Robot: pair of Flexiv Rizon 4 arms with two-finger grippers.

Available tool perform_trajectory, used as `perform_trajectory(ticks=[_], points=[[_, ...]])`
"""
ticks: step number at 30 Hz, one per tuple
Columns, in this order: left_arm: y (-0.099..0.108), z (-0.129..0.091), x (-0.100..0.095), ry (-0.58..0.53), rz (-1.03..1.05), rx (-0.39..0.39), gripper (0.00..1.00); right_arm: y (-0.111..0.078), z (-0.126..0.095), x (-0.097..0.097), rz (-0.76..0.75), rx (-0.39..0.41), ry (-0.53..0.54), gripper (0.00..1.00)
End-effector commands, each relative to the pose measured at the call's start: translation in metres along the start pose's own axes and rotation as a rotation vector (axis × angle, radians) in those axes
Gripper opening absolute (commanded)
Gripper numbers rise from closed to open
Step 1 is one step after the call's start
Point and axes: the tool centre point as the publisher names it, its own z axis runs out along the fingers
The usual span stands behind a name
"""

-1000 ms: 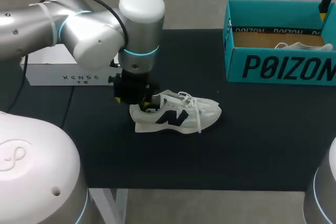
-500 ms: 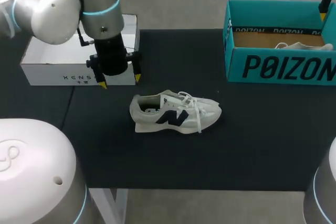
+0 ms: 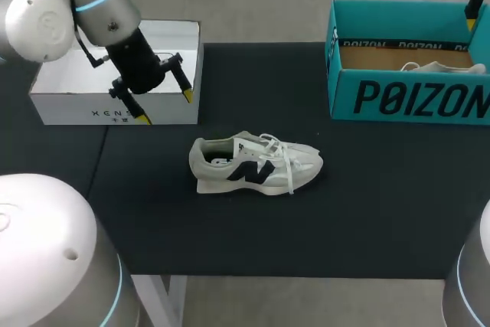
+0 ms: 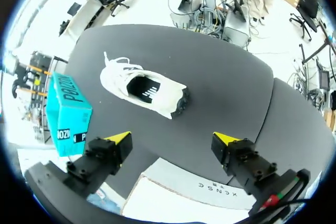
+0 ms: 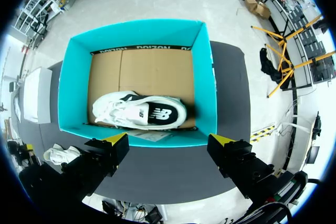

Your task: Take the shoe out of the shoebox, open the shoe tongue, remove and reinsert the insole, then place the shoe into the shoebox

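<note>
A white sneaker point(image 3: 256, 165) with a dark logo lies on its sole on the black table, toe to the right, nothing touching it. In the left wrist view the sneaker point(image 4: 144, 88) is well ahead of my left gripper point(image 4: 172, 139), its heel opening toward the fingers. My left gripper point(image 3: 165, 107) hangs open over the front edge of a white box, up and left of the shoe. The teal shoebox point(image 3: 406, 97) stands at the back right. My right gripper point(image 5: 168, 141) is open above that shoebox point(image 5: 136, 29), where a second white sneaker point(image 5: 139, 111) lies.
A white open box point(image 3: 115, 74) sits at the back left of the table, under my left gripper, and its front wall point(image 4: 210, 192) shows in the left wrist view. The table's front edge runs below the shoe.
My left gripper has come away from the sneaker's heel, its fingers spreading, and moved up and left to the white box. The sneaker stays where it was. The right arm has not moved.
</note>
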Motion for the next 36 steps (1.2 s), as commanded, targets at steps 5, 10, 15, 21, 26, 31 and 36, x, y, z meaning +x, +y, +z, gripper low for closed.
perform_trajectory(ticks=[5, 10, 15, 21, 26, 31, 36], points=[[-0.048, -0.040, 0.030, -0.241, -0.641, 0.065, 1.00, -0.001, 0.000, 0.000, 0.001, -0.003, 0.001, 1.00], [-0.067, -0.042, 0.035, -0.236, -0.814, 0.105, 1.00, -0.001, 0.000, 0.000, 0.001, -0.003, 0.001, 1.00], [-0.071, -0.042, 0.036, -0.210, -0.859, 0.125, 1.00, -0.001, 0.000, 0.000, 0.001, -0.003, 0.001, 1.00], [-0.071, -0.042, 0.036, -0.210, -0.859, 0.125, 1.00, -0.001, 0.000, 0.000, 0.001, -0.003, 0.001, 1.00], [-0.068, -0.036, 0.032, -0.225, -0.886, 0.113, 1.00, -0.001, 0.000, 0.000, 0.001, -0.003, 0.001, 1.00], [-0.057, -0.005, 0.022, -0.206, -0.897, 0.201, 1.00, -0.001, 0.000, 0.000, 0.001, -0.003, 0.001, 1.00], [-0.047, 0.019, 0.025, -0.161, -0.842, 0.190, 1.00, -0.001, 0.000, 0.000, 0.001, -0.003, 0.001, 1.00]])
